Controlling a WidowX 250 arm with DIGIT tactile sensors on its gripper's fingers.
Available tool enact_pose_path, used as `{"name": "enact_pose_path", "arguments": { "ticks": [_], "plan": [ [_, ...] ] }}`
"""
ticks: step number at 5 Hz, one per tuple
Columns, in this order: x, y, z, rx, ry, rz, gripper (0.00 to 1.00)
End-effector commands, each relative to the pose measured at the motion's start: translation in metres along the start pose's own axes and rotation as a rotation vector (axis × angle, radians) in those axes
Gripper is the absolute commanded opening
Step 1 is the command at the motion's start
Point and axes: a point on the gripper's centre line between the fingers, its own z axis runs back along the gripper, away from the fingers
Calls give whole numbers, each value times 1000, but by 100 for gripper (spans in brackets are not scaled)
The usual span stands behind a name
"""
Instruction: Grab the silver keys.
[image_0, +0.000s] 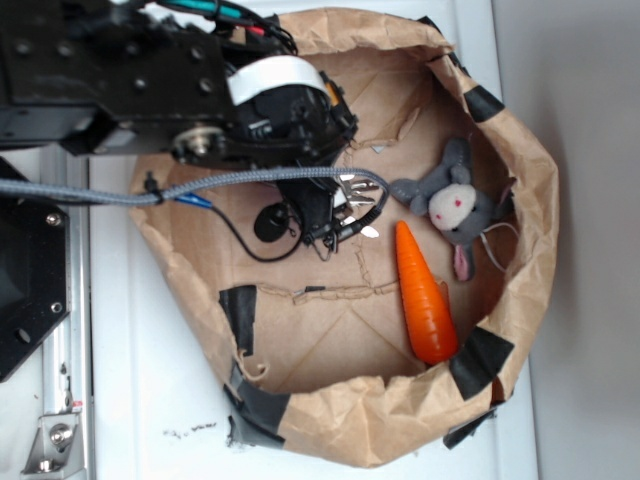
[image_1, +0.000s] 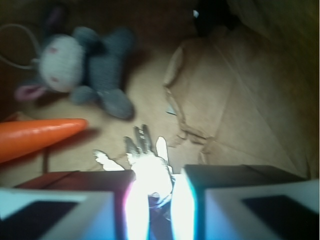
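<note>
You are looking down into a crumpled brown paper bag (image_0: 520, 300), its rolled rim patched with black tape, lying open on a white surface. The black robot arm (image_0: 130, 80) reaches in from the upper left. Beyond the fingertips, well apart from them, a grey plush bunny (image_0: 455, 205) lies against the bag's far wall. An orange carrot toy (image_0: 425, 295) lies just beside the bunny, its pointed tip aimed back toward the gripper (image_0: 345, 215). In the wrist view your two fingers (image_1: 60, 210) fill the bottom edge, one on each side, with a narrow gap between them. The silver keys (image_1: 145, 162) sit right in that gap, their blades fanning out past the fingertips. Glare washes out the metal, so you cannot tell whether the fingers are pressing on the keys.
</note>
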Motion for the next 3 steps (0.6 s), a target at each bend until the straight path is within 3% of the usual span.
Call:
{"name": "enact_pose_path", "arguments": {
  "ticks": [1, 2, 3],
  "plan": [
    [11, 13, 12, 2, -68, 2, 0],
    [11, 12, 11, 7, -70, -5, 0],
    [10, 12, 2, 33, -52, -50, 100]
  ]
}}
